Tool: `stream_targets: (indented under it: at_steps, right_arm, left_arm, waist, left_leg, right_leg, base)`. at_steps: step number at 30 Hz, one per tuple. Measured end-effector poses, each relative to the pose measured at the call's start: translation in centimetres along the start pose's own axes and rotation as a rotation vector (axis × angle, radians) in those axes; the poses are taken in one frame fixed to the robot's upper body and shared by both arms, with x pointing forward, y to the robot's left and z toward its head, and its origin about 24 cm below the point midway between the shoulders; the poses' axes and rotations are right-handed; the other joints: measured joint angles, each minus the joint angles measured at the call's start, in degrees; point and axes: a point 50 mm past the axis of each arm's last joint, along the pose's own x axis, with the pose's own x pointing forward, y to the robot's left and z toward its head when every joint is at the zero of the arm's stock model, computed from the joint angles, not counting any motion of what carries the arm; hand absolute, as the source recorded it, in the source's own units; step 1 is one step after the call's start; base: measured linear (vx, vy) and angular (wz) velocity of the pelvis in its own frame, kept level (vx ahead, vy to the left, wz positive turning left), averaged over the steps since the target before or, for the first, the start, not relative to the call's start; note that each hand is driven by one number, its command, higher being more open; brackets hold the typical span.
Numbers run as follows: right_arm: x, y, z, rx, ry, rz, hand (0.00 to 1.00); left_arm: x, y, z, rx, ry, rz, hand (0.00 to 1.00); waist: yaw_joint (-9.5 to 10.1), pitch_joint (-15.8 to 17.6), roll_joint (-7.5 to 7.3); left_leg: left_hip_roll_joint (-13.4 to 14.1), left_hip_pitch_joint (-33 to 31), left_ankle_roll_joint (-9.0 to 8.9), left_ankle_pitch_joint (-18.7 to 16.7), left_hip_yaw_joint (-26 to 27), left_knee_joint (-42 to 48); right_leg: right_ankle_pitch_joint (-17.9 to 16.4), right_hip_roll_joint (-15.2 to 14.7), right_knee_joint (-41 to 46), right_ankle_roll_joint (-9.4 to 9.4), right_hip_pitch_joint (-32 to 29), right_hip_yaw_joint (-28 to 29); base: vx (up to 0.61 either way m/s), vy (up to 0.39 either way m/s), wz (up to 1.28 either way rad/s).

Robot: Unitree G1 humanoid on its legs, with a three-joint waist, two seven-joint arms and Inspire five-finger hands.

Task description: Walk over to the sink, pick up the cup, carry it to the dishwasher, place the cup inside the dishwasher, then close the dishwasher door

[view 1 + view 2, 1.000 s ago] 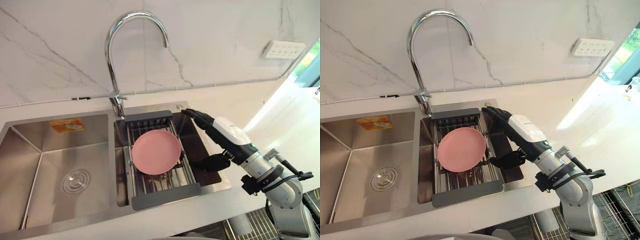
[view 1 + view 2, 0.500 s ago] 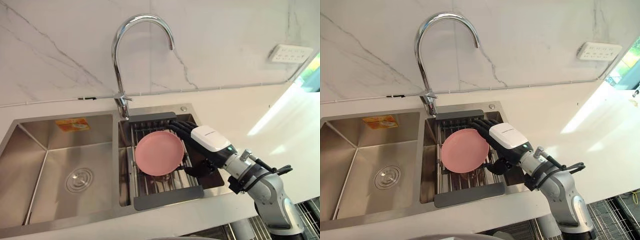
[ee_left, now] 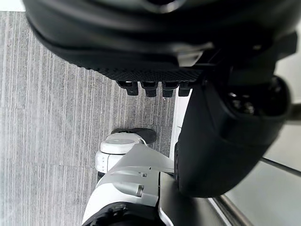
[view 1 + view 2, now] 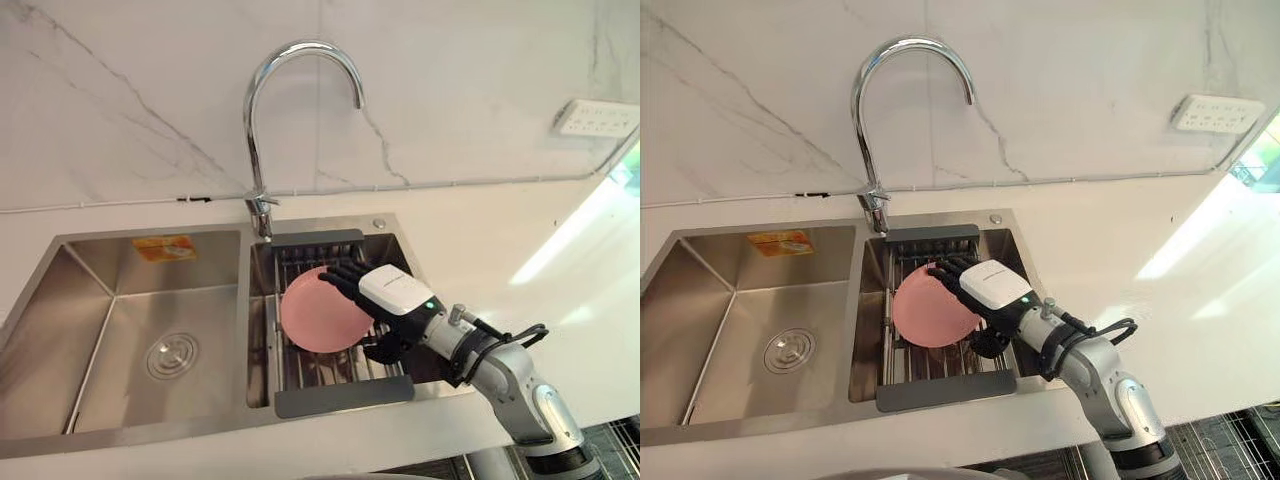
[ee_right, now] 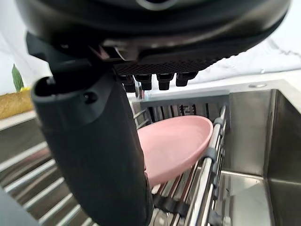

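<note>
Pink plate (image 4: 315, 320) tilted on drying rack (image 4: 345, 395) in right basin of sink (image 4: 150, 300), right hand (image 4: 392, 295) open at its right edge, fingers straight above, thumb lower, left hand (image 3: 221, 132) relaxed open above grey floor (image 3: 47, 117).

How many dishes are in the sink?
1: a pink plate on the rack over the right basin, partly under the right robot hand; others could hide beneath it.

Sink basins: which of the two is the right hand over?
The narrower basin on the robot's right, the one holding the rack and pink plate beneath the right hand. The wider basin beside it shows a drain.
</note>
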Motion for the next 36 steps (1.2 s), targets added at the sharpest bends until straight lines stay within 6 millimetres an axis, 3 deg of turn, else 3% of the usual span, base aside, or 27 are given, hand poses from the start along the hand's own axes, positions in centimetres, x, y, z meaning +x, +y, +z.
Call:
stream_targets:
  at_steps: [10,22,36]
  right_arm:
    - [0.9,1.0,0.2,-0.062,-0.006,0.03,1.0]
    - [1.4,2.6,-1.4,-0.126,0.112,-0.001,1.0]
    - [1.8,4.0,-2.0,-0.102,0.184,-0.117,1.0]
  left_arm:
    - [0.0,-0.1,-0.5,-0.005,0.016,0.001,1.0]
    - [0.1,-0.5,-0.6,-0.01,0.018,0.014,1.0]
    - [0.1,-0.3,-1.1,-0.02,0.036,0.035,1.0]
  waist:
    - [0.48,0.2,-0.2]
    - [0.61,0.1,-0.45]
    - [0.36,-0.2,-2.08]
  left_leg:
    - [-0.3,-0.1,-0.59,0.5,-0.9,-0.8]
    - [-1.1,-0.3,-0.72,0.9,-2.3,-1.4]
    - [-1.5,0.0,-0.66,2.1,-3.2,-3.0]
  right_leg:
    - [-0.1,-0.5,0.0,0.18,0.1,-1.1]
    - [-0.4,-1.3,0.0,0.81,0.1,-2.3]
    - [-0.5,-1.8,0.0,1.08,0.3,-3.4]
  base:
    - [-0.02,0.015,0.06]
    - [0.0,0.03,0.06]
    - [-0.03,0.015,0.05]
